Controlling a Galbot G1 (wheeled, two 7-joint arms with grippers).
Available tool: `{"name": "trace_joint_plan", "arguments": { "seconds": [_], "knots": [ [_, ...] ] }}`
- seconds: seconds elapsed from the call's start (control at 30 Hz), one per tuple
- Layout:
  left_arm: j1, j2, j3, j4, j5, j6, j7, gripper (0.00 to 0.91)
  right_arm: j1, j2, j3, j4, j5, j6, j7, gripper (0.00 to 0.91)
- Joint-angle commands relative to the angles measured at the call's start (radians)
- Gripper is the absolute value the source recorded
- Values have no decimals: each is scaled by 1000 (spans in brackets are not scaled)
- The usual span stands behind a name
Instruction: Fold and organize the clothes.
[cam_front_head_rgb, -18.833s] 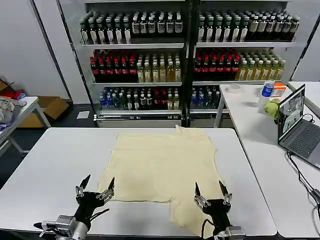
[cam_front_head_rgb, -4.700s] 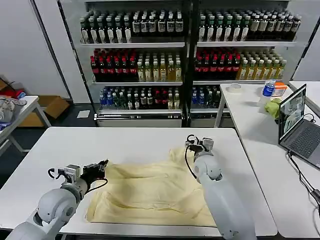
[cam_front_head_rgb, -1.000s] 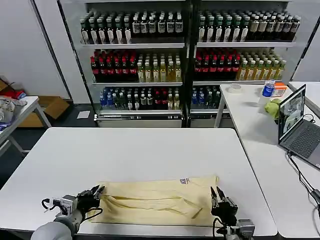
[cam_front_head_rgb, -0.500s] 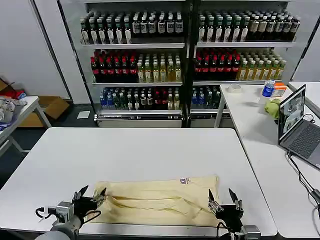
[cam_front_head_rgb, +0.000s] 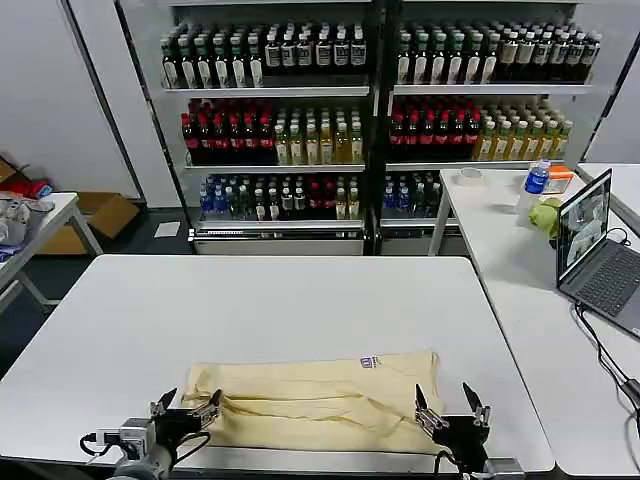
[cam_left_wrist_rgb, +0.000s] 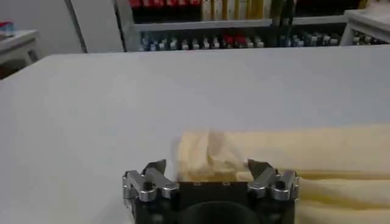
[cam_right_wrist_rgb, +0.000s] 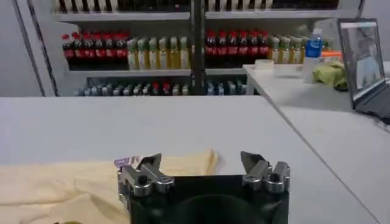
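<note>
The clothes (cam_front_head_rgb: 315, 400), one pale yellow garment, lie folded into a long band across the near part of the white table (cam_front_head_rgb: 250, 300), with a small printed label (cam_front_head_rgb: 371, 362) on its far edge. My left gripper (cam_front_head_rgb: 186, 408) is open at the band's left end, nothing between its fingers. The wrist views show the same: the left gripper (cam_left_wrist_rgb: 207, 170) stands open over the bunched end of the clothes (cam_left_wrist_rgb: 256, 155), and my right gripper (cam_right_wrist_rgb: 201, 163) stands open over the clothes (cam_right_wrist_rgb: 73, 182). In the head view the right gripper (cam_front_head_rgb: 449, 410) sits at the band's right end, empty.
Drink shelves (cam_front_head_rgb: 370, 110) line the back wall. A second table (cam_front_head_rgb: 530, 290) on the right carries a laptop (cam_front_head_rgb: 595, 250), a bottle (cam_front_head_rgb: 536, 180) and a tape roll (cam_front_head_rgb: 469, 176). A small table (cam_front_head_rgb: 30, 225) and cardboard boxes (cam_front_head_rgb: 95, 215) stand at the far left.
Over the last second both grippers stayed open and drew back toward the table's near edge, leaving the clothes lying in a folded band. Earlier the garment lay spread flat.
</note>
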Motion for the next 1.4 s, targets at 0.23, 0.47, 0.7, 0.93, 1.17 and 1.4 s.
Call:
{"name": "trace_joint_plan", "arguments": {
  "seconds": [0.23, 0.47, 0.7, 0.93, 1.17, 1.4],
  "knots": [
    [-10, -29, 10, 42, -28, -18, 8, 131, -7, 1, 2, 10, 2, -1, 3, 907],
    [-7, -34, 8, 47, -56, -18, 6, 10, -14, -1, 4, 20, 4, 0, 3, 907],
    [-1, -39, -14, 32, -125, -18, 6, 10, -23, -4, 11, 35, 7, 0, 5, 907],
    [-1, -17, -93, 19, -161, -18, 6, 10, -23, -7, 14, 37, 9, 2, 5, 907],
    [-5, 57, -277, 28, -155, -13, 22, 10, -17, -17, 18, 35, 17, 2, 6, 907],
    [-6, 159, -464, 107, -124, -34, 73, 10, 5, -39, 24, 29, 34, -2, 8, 907]
  ]
}}
